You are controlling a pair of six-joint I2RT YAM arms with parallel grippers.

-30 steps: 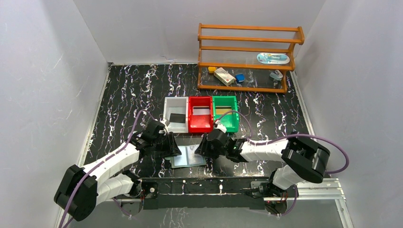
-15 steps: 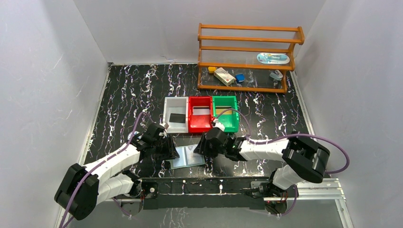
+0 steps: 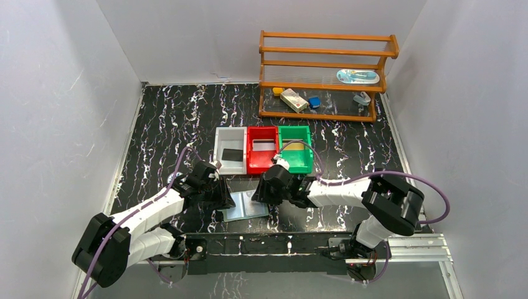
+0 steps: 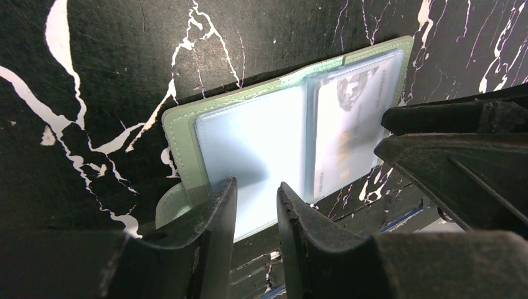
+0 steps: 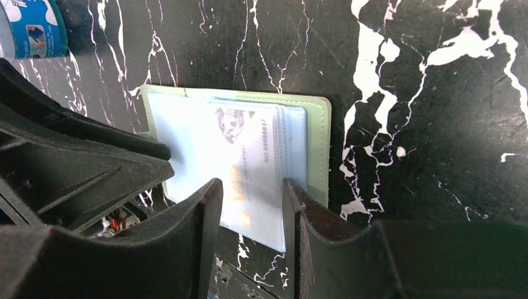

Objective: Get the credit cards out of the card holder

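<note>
The grey-green card holder (image 3: 247, 205) lies open on the black marble table (image 3: 174, 118) between my two grippers. In the left wrist view its left clear pocket (image 4: 255, 143) looks empty. The right pocket holds a pale printed credit card (image 4: 348, 131). My left gripper (image 4: 256, 187) is open over the holder's near left edge, by the tab. My right gripper (image 5: 252, 185) is open too, its fingers either side of the clear sleeve with the pale "VIP" card (image 5: 249, 156). A black card (image 3: 232, 154), a silver one (image 3: 264, 147) and a gold one (image 3: 292, 147) lie in the bins.
White (image 3: 219, 149), red (image 3: 251, 152) and green (image 3: 307, 152) bins stand in a row just behind the holder. A wooden shelf (image 3: 324, 75) with small items fills the back right. A blue-and-white tin (image 5: 31, 28) shows in the right wrist view's top left corner.
My right gripper has slid a little to the left, over the holder's right half. The left gripper has shifted slightly toward the holder's near edge. Both pairs of jaws have narrowed a touch.
</note>
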